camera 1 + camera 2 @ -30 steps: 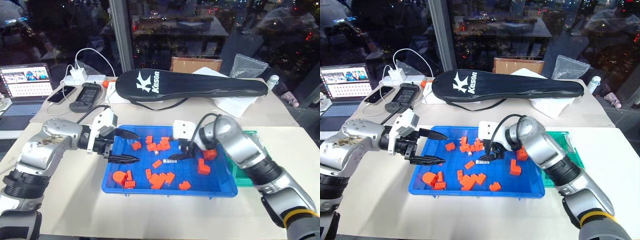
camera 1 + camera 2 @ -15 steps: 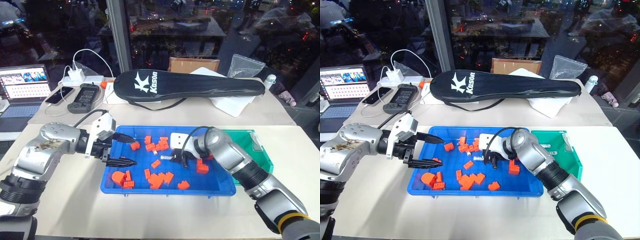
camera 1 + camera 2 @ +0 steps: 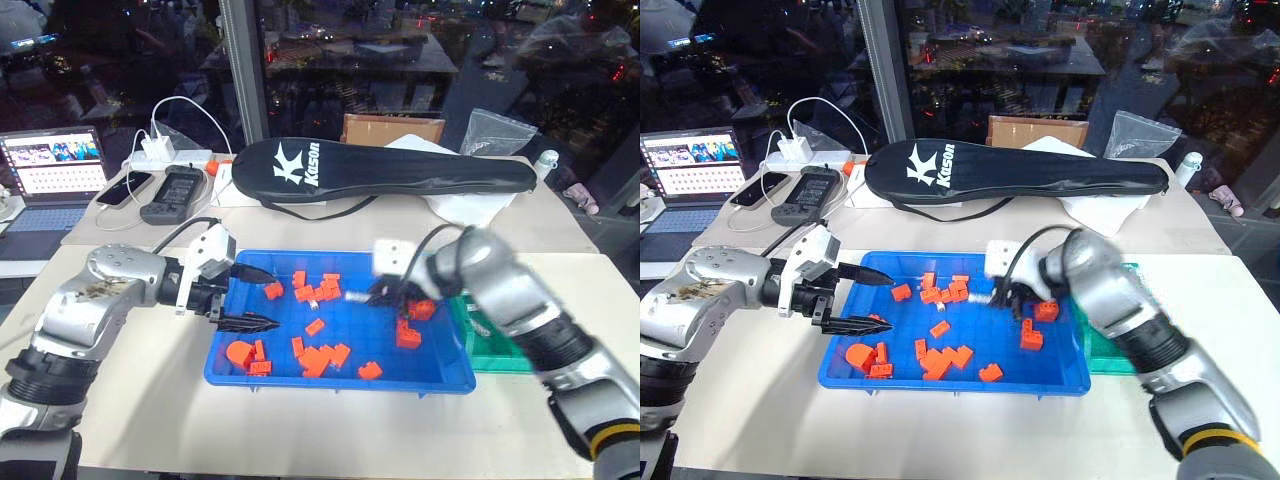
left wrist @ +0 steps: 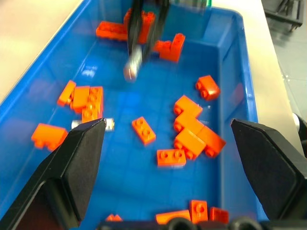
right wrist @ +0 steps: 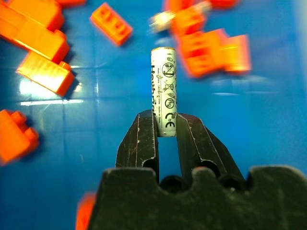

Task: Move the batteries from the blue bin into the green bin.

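Over blue bin (image 3: pixel 440 375) on counter (image 3: pixel 150 420): battery (image 5: pixel 164 91) pinched upright between closed right jaws, sticking out past their tips; left jaws open, empty.

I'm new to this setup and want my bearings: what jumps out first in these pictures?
The right gripper has a white battery pinched between its fingers, held above the blue bin. That bin sits mid-table, strewn with orange blocks, and the left gripper hovers open over its left end. Behind it lies a long black racket case.
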Tool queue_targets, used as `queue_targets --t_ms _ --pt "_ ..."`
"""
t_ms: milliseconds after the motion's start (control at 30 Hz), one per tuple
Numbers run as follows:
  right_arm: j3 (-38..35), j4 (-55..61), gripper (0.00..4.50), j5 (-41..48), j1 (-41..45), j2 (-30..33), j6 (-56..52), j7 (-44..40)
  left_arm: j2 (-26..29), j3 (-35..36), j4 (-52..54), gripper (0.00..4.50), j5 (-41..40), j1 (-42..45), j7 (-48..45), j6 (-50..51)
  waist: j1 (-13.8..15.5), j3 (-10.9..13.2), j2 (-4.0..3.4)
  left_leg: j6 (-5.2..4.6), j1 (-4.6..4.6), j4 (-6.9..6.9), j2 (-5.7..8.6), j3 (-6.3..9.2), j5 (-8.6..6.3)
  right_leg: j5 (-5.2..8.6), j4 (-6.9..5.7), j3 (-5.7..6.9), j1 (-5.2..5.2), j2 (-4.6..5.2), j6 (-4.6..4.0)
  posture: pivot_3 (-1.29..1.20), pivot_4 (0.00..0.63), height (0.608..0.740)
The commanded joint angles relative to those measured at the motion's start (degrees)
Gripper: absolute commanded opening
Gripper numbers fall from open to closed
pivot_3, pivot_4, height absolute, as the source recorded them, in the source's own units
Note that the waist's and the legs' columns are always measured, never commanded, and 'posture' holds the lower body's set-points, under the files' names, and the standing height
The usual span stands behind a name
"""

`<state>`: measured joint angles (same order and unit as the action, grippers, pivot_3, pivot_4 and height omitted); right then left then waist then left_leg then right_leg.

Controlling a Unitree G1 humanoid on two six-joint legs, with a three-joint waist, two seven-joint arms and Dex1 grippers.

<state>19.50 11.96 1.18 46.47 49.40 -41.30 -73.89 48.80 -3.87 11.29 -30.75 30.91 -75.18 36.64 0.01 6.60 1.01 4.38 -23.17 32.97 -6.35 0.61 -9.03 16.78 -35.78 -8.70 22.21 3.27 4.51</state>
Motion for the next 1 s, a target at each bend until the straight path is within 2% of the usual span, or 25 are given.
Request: queue_targets --t_ms 33,133,233,300,433,600,667,767,900,933,1000 --pt "-8.4 2.3 0.24 1.9 -1.7 9.5 -3.0 -2.0 -1.5 1.3 0.0 4.50 -3.2 2.7 -0.2 1.4 0.2 0.0 0.00 0.00 0.00 0.00 0.00 0.00 0.00 0.00 0.04 -0.01 0.00 0.01 0.00 0.00 0.150 0.737" --pt "-15.9 -1.4 0.24 1.2 -7.6 20.4 -1.9 -1.9 -4.4 2.5 -1.2 4.50 -6.1 5.8 0.7 3.3 0.7 0.0 0.04 0.00 -0.02 0.01 0.01 0.00 -0.01 0.03 0.10 -0.01 0.00 0.02 -0.01 0.00 0.150 0.737" --pt "-21.1 -2.6 0.24 2.4 -15.6 25.4 -2.0 -1.5 -6.6 3.7 -2.2 4.50 -8.7 8.1 1.7 5.3 0.5 0.0 0.05 -0.02 -0.03 0.03 0.04 -0.01 -0.01 0.04 0.17 -0.05 -0.02 0.04 0.01 0.00 0.150 0.737" --pt "-22.6 -1.6 0.24 2.5 -21.2 26.0 -1.3 -0.2 -7.3 4.0 -2.6 4.50 -9.4 9.0 2.1 5.9 -0.2 0.0 0.05 -0.09 0.06 0.01 0.04 -0.01 -0.05 0.04 0.13 -0.05 -0.07 0.03 0.01 0.00 0.150 0.737" --pt "-22.4 -1.1 0.24 2.5 -27.5 23.2 -1.0 3.6 -7.9 3.5 -3.7 4.50 -8.9 9.8 2.1 5.5 -1.9 0.0 0.03 -0.15 0.23 0.01 0.05 -0.01 -0.08 0.04 0.02 -0.11 -0.16 0.02 0.01 0.00 0.150 0.737" --pt "-20.3 -1.1 0.24 2.4 -25.7 20.8 -1.1 6.7 -7.0 3.5 -3.6 4.50 -8.3 9.4 2.1 5.4 -2.4 0.0 -0.15 -0.15 0.22 0.09 0.14 0.01 -0.07 0.03 -0.04 -0.19 -0.18 0.04 0.07 0.00 0.150 0.737" --pt "-18.7 -1.1 1.27 2.4 -23.7 20.4 -0.9 6.5 -5.8 3.3 -3.3 4.50 -7.2 8.3 2.2 4.9 -2.4 0.0 -0.17 -0.15 0.20 0.09 0.14 0.03 -0.07 0.03 -0.03 -0.19 -0.17 0.04 0.07 0.00 0.150 0.737" --pt "-16.6 -1.6 2.10 2.2 -20.2 20.4 -0.1 6.1 -4.8 3.5 -3.1 4.50 -6.2 7.1 2.6 4.3 -2.4 0.0 -0.18 -0.15 0.21 0.05 0.14 0.03 -0.07 0.04 0.00 -0.19 -0.16 0.04 0.07 0.00 0.150 0.737" --pt "-14.2 -2.1 3.47 2.2 -14.8 20.5 0.4 4.7 -4.0 4.1 -2.7 4.50 -6.2 6.0 2.7 4.1 -2.3 0.0 -0.20 -0.15 0.13 0.05 0.14 0.03 -0.07 0.05 0.00 -0.19 -0.09 0.04 0.07 0.00 0.150 0.737" --pt "-13.1 -2.3 3.76 1.9 -12.4 20.1 1.3 4.2 -3.4 4.2 -2.9 4.50 -5.6 5.7 2.6 3.6 -2.1 0.0 -0.19 -0.14 0.13 0.05 0.14 0.03 -0.07 0.05 0.00 -0.18 -0.09 0.05 0.08 0.00 0.150 0.737" --pt "-10.4 -2.8 3.76 2.2 -4.0 15.5 1.4 4.1 -1.3 4.5 -4.5 4.50 -3.6 5.2 2.2 1.9 -2.3 0.1 -0.19 -0.14 0.12 0.05 0.14 0.03 -0.07 0.05 0.03 -0.18 -0.08 0.05 0.07 0.00 0.150 0.737"
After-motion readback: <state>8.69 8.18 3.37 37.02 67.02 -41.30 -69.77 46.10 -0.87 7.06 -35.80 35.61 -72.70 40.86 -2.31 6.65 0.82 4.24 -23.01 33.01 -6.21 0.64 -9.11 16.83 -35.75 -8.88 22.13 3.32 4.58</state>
